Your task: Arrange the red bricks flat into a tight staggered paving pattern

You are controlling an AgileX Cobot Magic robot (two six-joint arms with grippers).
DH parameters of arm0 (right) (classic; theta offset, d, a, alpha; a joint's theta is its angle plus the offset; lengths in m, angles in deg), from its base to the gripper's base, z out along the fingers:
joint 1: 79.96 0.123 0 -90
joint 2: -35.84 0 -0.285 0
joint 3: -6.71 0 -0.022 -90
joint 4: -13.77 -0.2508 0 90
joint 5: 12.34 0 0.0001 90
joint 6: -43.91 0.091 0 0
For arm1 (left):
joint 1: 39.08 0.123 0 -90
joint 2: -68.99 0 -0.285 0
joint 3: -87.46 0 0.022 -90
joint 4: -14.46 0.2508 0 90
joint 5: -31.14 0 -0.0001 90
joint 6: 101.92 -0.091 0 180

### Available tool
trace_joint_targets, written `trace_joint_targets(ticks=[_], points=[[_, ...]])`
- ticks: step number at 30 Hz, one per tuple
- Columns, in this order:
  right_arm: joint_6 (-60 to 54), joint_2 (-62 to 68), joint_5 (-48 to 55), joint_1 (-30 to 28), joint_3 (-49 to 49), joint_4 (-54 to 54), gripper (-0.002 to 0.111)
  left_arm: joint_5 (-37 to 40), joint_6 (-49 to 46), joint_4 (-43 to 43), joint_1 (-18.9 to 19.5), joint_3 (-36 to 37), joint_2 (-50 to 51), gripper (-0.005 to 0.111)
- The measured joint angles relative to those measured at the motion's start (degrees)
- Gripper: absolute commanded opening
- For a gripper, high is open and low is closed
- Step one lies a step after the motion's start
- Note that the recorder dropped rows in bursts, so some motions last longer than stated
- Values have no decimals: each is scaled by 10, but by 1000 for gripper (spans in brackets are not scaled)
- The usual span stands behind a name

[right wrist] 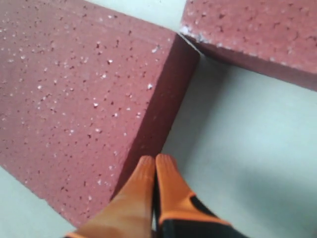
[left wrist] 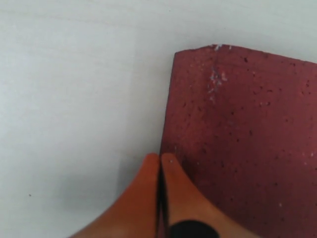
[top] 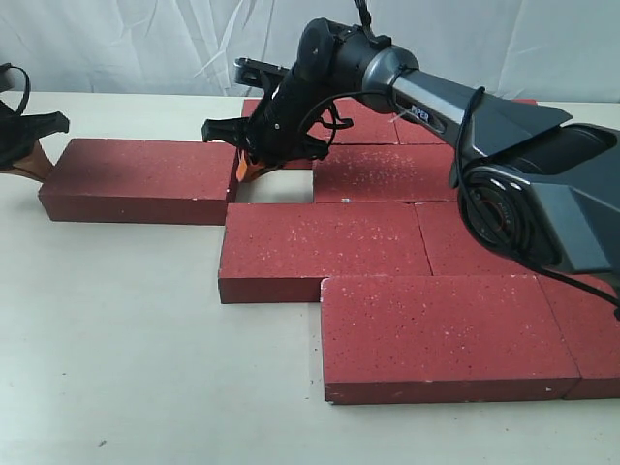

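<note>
Behind the arm (top: 436,107), red bricks (top: 329,247) hide; left end effector (left wrist: 159,163), right end effector (right wrist: 155,166) both closed.

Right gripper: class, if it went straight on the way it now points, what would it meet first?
The dark end face of the brick at the exterior view's left, just ahead of the shut right gripper. It may already touch; depth is unclear.

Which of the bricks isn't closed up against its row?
The far-left brick: a bare patch of table separates its right end from the next brick in its row; the rest in view sit edge to edge.
</note>
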Motion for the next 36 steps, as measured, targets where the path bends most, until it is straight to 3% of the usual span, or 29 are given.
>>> trace_joint_targets(ticks=[26, 36], points=[[2, -3, 21, 6, 0, -38, -1, 0, 0, -3, 0, 0, 0, 0], [28, -9, 20, 6, 0, 27, -1, 5, -13, -32, 0, 0, 0, 0]])
